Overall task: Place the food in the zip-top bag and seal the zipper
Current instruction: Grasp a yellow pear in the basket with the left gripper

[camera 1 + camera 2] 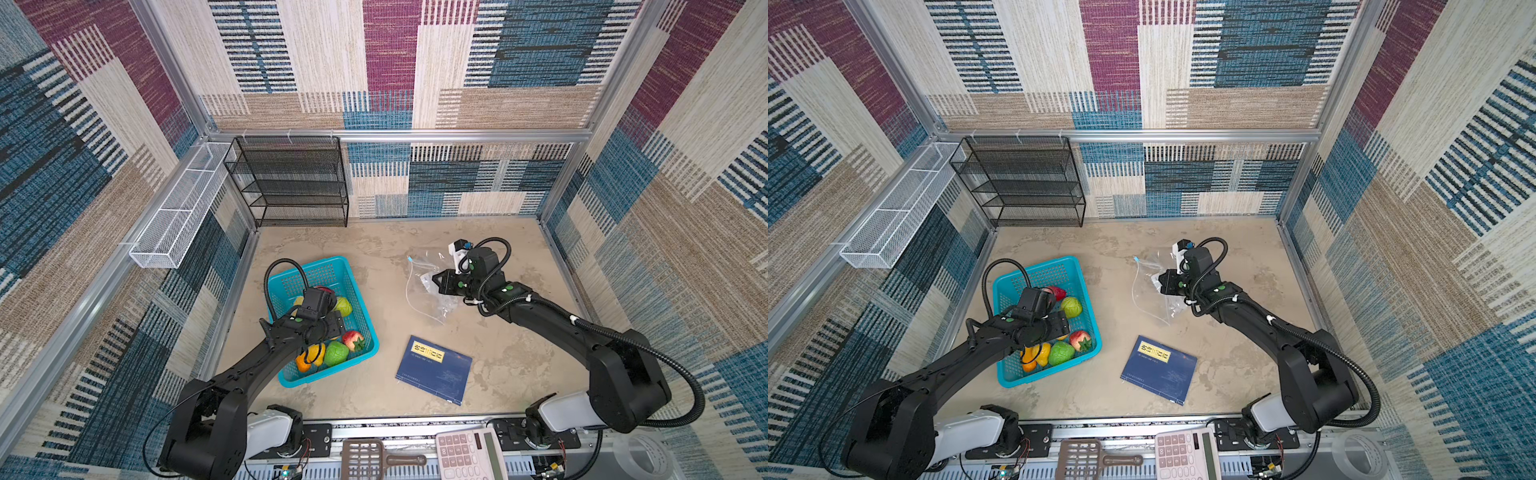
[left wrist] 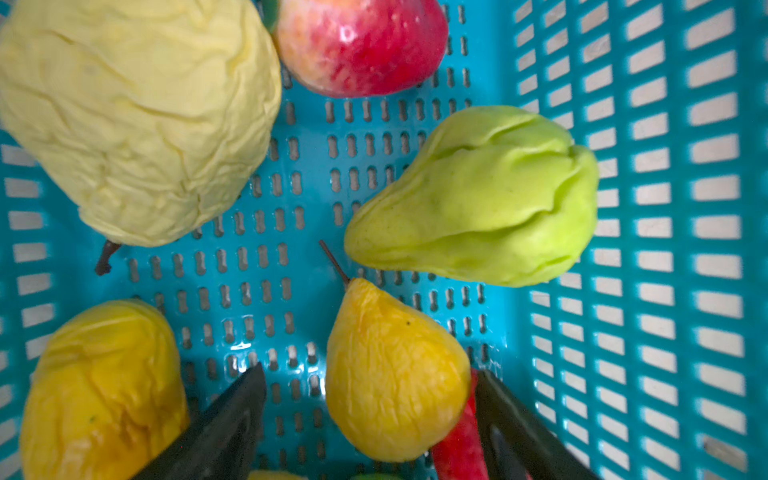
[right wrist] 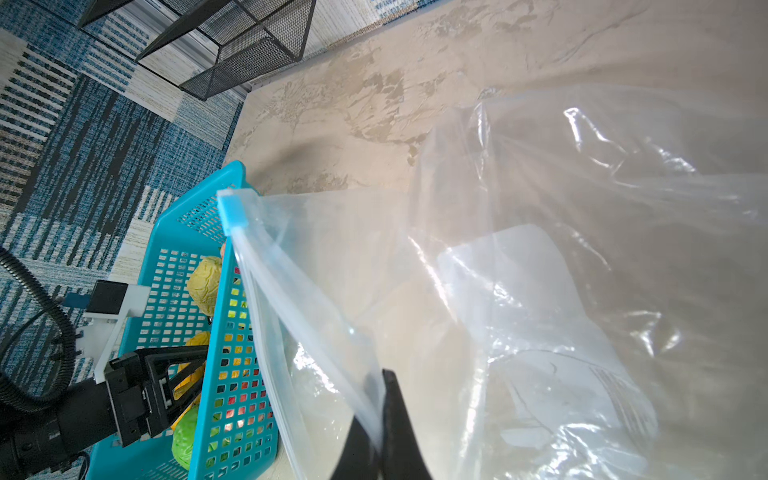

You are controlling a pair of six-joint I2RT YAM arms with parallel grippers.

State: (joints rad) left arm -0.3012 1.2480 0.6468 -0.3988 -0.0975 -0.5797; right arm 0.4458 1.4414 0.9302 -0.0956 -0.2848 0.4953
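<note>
Left end effector (image 2: 370, 372) stood spread inside the basket (image 1: 309, 266), fingers either side of a yellow pear (image 2: 395, 399), close to the basket's wall. Right end effector (image 3: 379, 384) pinched the bag (image 1: 422, 291) at its mouth edge, which faced the basket. Bare tabletop (image 1: 386, 299) lay between basket and bag.

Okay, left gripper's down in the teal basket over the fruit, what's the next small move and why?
Probably close the left gripper on the yellow pear: its jaws stand open on either side of the pear inside the teal basket, gripping nothing. The right gripper is shut on the zip-top bag at its mouth edge, so the bag looks ready for food.
</note>
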